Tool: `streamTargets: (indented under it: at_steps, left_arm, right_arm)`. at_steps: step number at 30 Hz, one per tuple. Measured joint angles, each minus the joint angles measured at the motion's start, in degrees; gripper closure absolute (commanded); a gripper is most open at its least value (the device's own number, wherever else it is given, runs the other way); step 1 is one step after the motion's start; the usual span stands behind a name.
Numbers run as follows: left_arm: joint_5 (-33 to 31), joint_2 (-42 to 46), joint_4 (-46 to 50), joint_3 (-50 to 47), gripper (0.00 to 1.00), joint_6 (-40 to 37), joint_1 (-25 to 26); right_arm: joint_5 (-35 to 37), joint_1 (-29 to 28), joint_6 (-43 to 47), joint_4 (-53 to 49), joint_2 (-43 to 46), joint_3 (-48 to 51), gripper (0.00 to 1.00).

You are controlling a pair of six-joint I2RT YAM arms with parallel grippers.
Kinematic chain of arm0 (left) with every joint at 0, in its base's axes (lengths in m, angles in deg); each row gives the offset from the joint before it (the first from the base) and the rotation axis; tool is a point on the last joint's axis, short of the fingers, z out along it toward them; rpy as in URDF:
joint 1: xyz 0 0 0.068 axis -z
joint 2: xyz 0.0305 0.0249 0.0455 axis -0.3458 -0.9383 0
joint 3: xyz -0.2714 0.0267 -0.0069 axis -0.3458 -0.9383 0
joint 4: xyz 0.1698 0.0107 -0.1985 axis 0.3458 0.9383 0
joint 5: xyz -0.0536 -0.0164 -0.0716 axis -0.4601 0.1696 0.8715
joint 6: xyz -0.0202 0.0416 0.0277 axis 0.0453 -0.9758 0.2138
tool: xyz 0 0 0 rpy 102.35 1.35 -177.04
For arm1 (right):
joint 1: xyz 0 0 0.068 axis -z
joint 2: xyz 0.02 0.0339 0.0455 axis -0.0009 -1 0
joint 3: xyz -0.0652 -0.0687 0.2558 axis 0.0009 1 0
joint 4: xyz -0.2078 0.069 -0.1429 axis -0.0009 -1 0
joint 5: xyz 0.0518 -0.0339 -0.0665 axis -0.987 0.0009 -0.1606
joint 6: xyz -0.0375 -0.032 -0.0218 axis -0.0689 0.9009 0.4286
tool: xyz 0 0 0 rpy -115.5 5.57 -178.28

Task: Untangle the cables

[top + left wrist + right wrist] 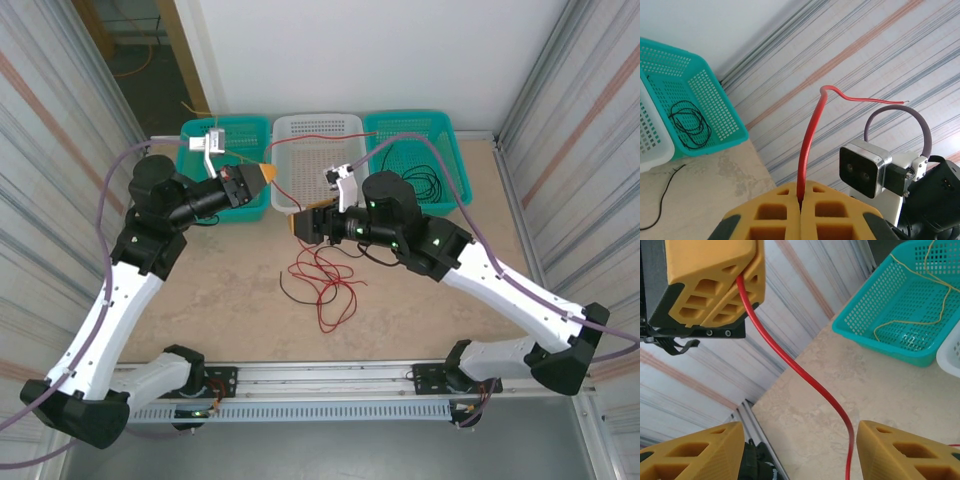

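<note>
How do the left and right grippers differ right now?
The left gripper is shut, pinching the red cable; the right gripper is open, that cable running through its gap. The left gripper sits by the left teal basket; the right gripper hangs by the tangle on the table. Both have yellow fingers.

Two teal baskets (440, 120), one white basket (318, 120), two arms (100, 320), and seemingly four cables (790, 363): one red, one yellow, two black.
</note>
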Motion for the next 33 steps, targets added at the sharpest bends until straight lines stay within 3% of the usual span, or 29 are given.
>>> streamTargets:
  at_steps: [8, 9, 15, 19, 24, 25, 30, 33]
  left_arm:
    - [2.49, -0.44, -3.3, -0.72, 1.0, 2.69, 0.0]
    - [2.67, -0.44, -3.61, -0.72, 1.0, 2.75, 0.0]
    - [3.43, -0.44, -4.11, -0.87, 1.0, 3.13, 0.0]
    - [3.28, -0.44, -4.02, -1.62, 1.0, 3.13, -0.11]
    - [2.21, -0.28, -2.8, -1.7, 1.0, 2.19, -0.22]
    - [1.81, -0.2, -2.05, -1.7, 0.98, 1.84, -0.37]
    - [0.63, -0.09, -0.13, -1.9, 0.59, 0.55, -0.48]
    - [0.57, 0.13, 0.44, -2.91, 0.49, -0.46, -0.48]
  right_arm:
    - [1.07, -0.2, 0.94, -2.51, -3.63, -3.48, 0.4]
    - [1.49, -0.28, 1.14, -2.82, -3.82, -3.48, 0.43]
    - [2.95, -0.37, 2.84, -4.11, -3.89, -3.63, 0.85]
    - [3.17, -0.37, 3.41, -4.48, -3.87, -3.65, 0.99]
    - [3.28, -0.37, 3.45, -4.98, -3.72, -3.65, 1.0]
    - [3.39, -0.37, 3.45, -5.03, -3.52, -3.63, 1.0]
    - [4.66, -0.37, 3.45, -5.03, -2.12, -3.63, 1.0]
    - [5.79, -0.35, 3.45, -5.05, -1.7, -3.63, 1.0]
